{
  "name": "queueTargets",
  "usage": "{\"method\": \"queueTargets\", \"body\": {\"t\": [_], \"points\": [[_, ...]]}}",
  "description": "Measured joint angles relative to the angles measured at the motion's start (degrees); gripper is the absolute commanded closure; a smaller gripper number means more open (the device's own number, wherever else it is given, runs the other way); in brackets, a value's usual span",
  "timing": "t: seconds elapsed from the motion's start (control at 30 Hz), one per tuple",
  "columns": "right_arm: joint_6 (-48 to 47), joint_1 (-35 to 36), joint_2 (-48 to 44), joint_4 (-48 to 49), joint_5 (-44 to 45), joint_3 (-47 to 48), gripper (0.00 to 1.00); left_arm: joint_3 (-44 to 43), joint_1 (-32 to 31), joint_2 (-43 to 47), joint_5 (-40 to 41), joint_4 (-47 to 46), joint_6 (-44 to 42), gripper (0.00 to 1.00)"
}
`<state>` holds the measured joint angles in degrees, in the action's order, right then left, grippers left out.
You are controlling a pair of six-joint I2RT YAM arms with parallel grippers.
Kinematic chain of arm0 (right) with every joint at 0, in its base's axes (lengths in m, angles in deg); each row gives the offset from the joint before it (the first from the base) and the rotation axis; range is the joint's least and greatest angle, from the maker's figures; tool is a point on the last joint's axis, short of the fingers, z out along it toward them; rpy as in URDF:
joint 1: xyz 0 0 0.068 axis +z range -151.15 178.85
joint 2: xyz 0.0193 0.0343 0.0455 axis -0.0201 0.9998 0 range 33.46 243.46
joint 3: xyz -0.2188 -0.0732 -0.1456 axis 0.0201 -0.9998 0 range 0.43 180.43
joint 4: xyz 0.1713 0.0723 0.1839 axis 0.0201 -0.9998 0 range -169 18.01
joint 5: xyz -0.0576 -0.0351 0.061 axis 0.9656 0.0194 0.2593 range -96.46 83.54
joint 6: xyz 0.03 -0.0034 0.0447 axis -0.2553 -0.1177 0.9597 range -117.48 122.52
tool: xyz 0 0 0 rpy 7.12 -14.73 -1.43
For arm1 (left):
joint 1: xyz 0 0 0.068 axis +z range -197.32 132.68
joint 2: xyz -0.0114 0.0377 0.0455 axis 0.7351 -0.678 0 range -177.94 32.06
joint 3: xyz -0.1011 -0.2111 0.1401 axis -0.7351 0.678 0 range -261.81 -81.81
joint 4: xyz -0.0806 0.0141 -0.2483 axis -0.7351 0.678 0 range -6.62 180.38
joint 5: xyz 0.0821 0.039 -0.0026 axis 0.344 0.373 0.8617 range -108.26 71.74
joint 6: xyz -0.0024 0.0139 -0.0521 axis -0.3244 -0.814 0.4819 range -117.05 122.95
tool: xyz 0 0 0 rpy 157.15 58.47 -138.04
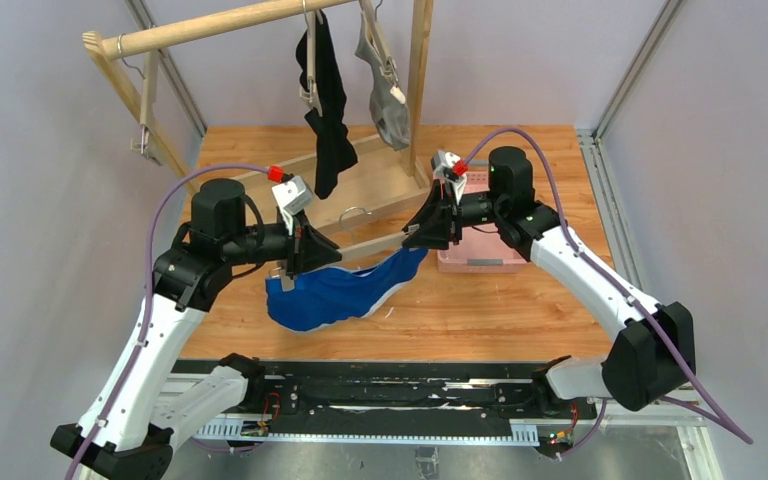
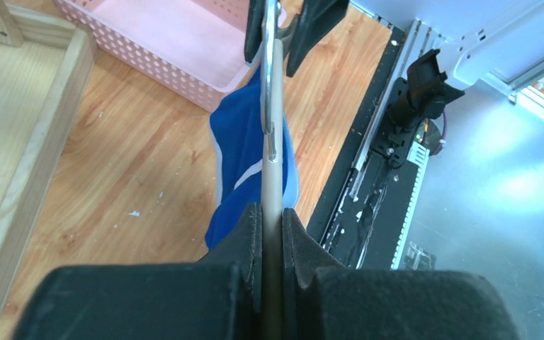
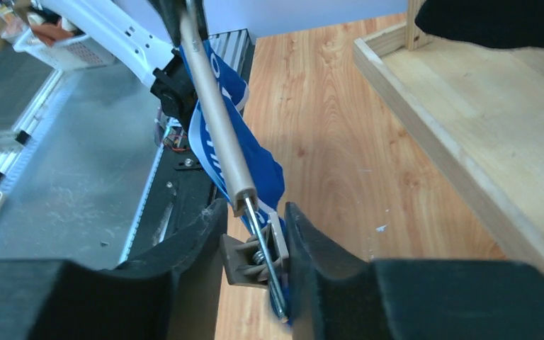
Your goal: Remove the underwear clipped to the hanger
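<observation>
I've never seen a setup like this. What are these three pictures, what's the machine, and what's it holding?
Two robot arms stand at a wooden table. One picture looks down from above; the other two come from cameras on each wrist. Between them the arms hold a wooden hanger: the left fingers clamp its bar, the right fingers pinch a clip holding the blue underwear. Black underwear and grey underwear hang on a rack behind. A pink basket sits on the table.

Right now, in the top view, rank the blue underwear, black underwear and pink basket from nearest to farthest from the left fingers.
1. Blue underwear: directly under the left fingers, on the hanger they grip.
2. Black underwear: behind them, hanging on the rack.
3. Pink basket: far over on the right side.
</observation>
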<state>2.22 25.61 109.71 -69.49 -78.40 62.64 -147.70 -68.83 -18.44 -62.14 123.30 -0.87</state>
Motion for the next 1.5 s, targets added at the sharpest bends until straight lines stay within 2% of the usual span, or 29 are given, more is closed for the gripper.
{"method": "queueTargets", "body": {"t": [0.07,0.17,0.2,0.27,0.3,0.37,0.43,0.47,0.5,0.63,0.77,1.0,1.23,1.5], "points": [[0.17,0.00,0.52,0.22,0.17,0.22,0.98,0.00,-0.09,0.00,-0.15,0.15,0.28,1.00],[-0.76,0.00,0.57,-0.04,-0.35,0.42,0.99,0.00,-0.07,-0.02,-0.46,0.48,0.42,1.00],[-1.11,0.00,0.57,-0.39,-0.48,0.55,0.95,-0.02,-0.07,-0.02,-0.61,0.50,0.39,1.00],[-1.57,0.00,0.57,-1.01,-0.61,0.87,0.64,-0.09,-0.07,0.00,-0.63,0.57,0.39,1.00],[-1.75,0.00,0.57,-1.33,-0.48,1.09,0.54,-0.17,-0.07,0.00,-0.63,0.55,0.39,1.00],[-1.60,0.02,0.57,-2.32,0.81,1.66,0.43,-0.44,-0.07,-0.09,-0.39,0.15,0.55,1.00],[-1.84,0.39,0.46,-3.37,3.58,2.25,0.40,-0.81,-0.09,-0.31,0.02,-0.42,0.66,1.00],[-1.79,0.46,0.28,-3.89,5.20,2.45,0.30,-1.14,-0.07,-0.44,0.28,-0.61,0.66,1.00],[-1.62,0.52,-0.04,-4.17,7.10,2.49,0.26,-1.44,-0.09,-0.55,0.42,-0.76,0.68,1.00],[0.20,0.61,-3.15,-4.35,15.63,2.47,0.24,-2.95,-0.09,-0.76,0.70,-1.73,0.87,1.00],[3.89,0.66,-10.12,-0.92,25.31,-0.66,0.24,-3.17,-0.09,-0.48,0.92,-5.53,2.60,1.00],[19.02,0.72,-20.83,16.90,33.42,-14.27,0.29,4.96,-0.09,1.75,2.29,-22.01,11.43,1.00],[31.87,1.31,-20.37,32.06,36.48,-22.10,0.30,12.24,-0.11,2.54,5.73,-33.92,19.34,1.00],[41.48,2.14,-15.04,51.56,36.13,-24.13,0.31,12.50,-0.44,7.76,8.24,-39.10,22.86,1.00]]}}
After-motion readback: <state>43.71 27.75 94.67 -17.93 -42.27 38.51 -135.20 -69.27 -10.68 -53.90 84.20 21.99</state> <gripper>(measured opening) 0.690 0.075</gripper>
